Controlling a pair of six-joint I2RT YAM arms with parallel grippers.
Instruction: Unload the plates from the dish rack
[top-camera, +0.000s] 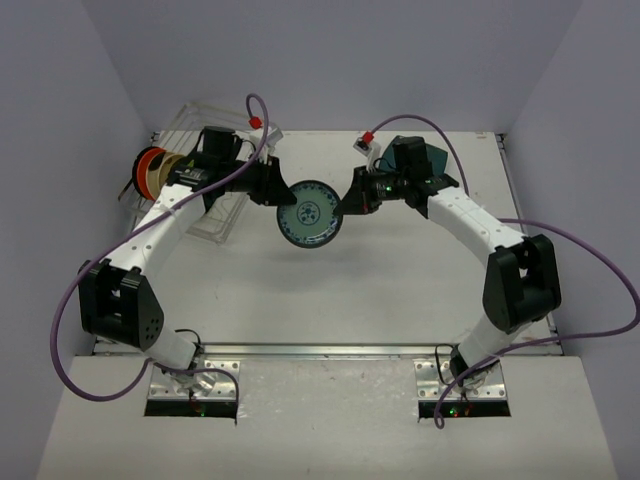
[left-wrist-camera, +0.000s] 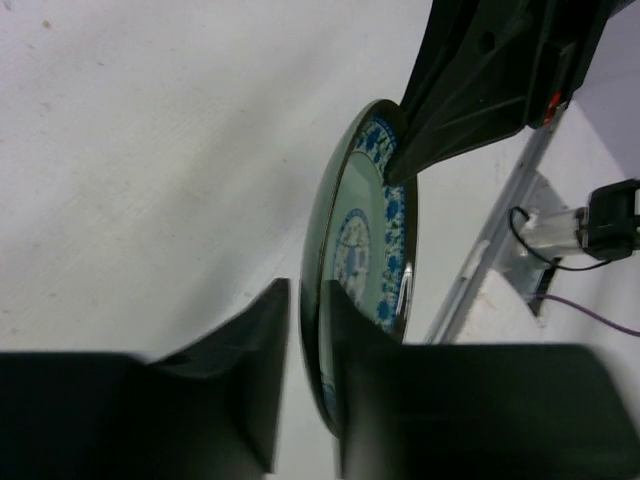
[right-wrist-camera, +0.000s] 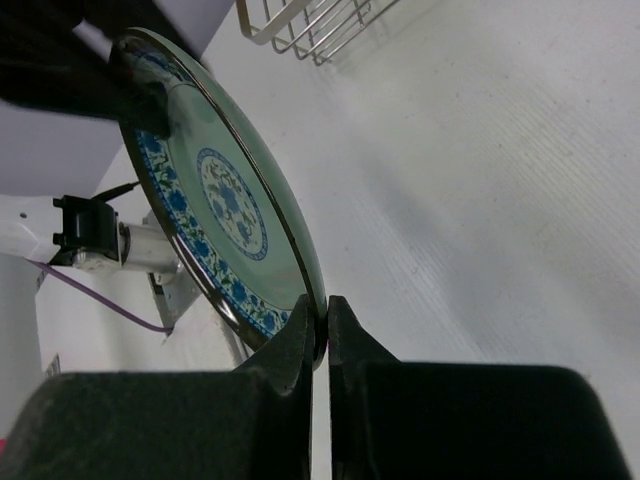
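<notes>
A round patterned teal plate (top-camera: 308, 212) hangs on edge above the table's middle, between both grippers. My right gripper (top-camera: 345, 205) is shut on its right rim; the right wrist view shows the fingers (right-wrist-camera: 325, 300) pinching the plate (right-wrist-camera: 220, 190). My left gripper (top-camera: 283, 195) straddles the opposite rim. In the left wrist view its jaws (left-wrist-camera: 308, 290) stand slightly apart, with a gap between one finger and the plate (left-wrist-camera: 365, 230). The dish rack (top-camera: 185, 118) sits at the back left, holding an orange-red plate (top-camera: 150, 172) upright with others beside it.
A dark teal rounded-square plate (top-camera: 432, 160) lies on the table at the back right, behind the right wrist. A corner of the wire rack (right-wrist-camera: 310, 25) shows at the top of the right wrist view. Purple cables loop off both arms.
</notes>
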